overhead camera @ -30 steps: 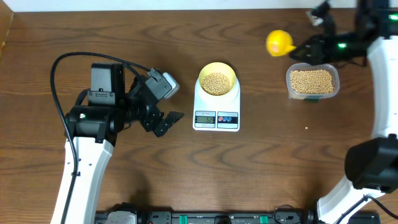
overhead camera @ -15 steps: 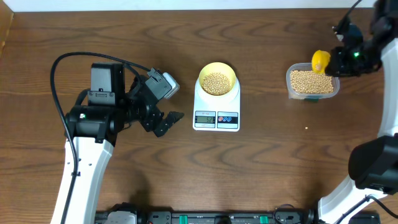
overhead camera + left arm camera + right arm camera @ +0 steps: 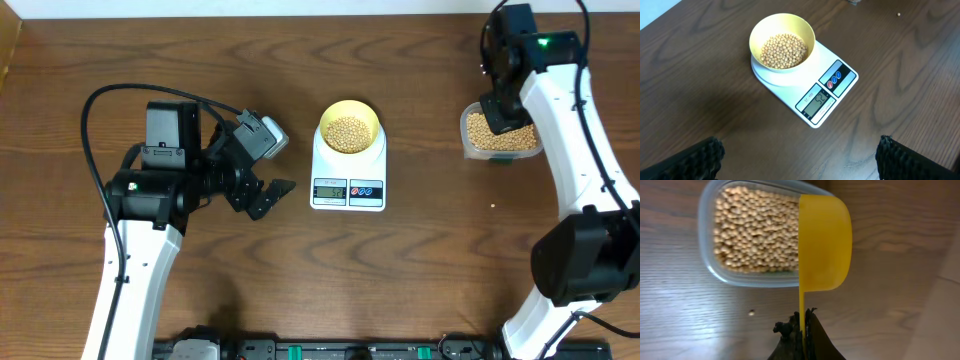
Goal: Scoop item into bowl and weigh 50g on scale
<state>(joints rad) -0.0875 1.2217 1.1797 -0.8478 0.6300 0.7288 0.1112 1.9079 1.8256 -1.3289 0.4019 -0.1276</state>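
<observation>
Scoop handle [image 3: 801, 305] between fingers [image 3: 821, 342], beans [image 3: 752, 232] ahead

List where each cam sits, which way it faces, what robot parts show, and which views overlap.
Overhead: fixed above the table, facing straight down; both arms show, right arm over the tub.
Left wrist: angled down at the bowl on the scale; its fingertips at the bottom corners.
Right wrist: facing down at tub and yellow scoop; its shut fingers clamp the handle.
Shared: overhead and left wrist see bowl and scale; overhead and right wrist, the tub.
</observation>
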